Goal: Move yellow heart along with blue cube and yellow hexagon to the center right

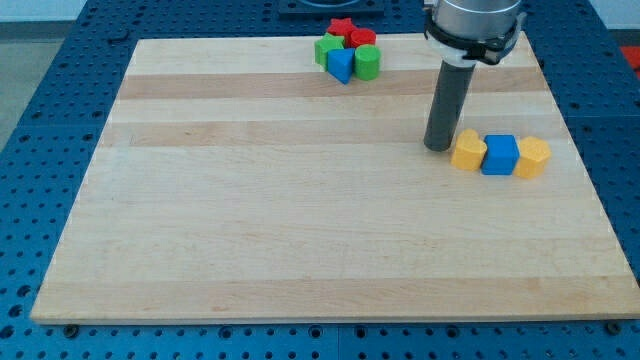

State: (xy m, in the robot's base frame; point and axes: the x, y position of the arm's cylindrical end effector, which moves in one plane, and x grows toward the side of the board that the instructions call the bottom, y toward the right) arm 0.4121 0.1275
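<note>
Three blocks, yellow heart, blue cube, yellow hexagon, touch in a row; my tip, no hand to clench, nudges the heart's left.

My tip is seen just left of the yellow heart. The blue cube and yellow hexagon are lined up beside it. More blocks are bunched at the board's top.

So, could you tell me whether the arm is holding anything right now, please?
Nothing is held; there are no jaws. My tip stands just left of the yellow heart, which adjoins the blue cube.
</note>
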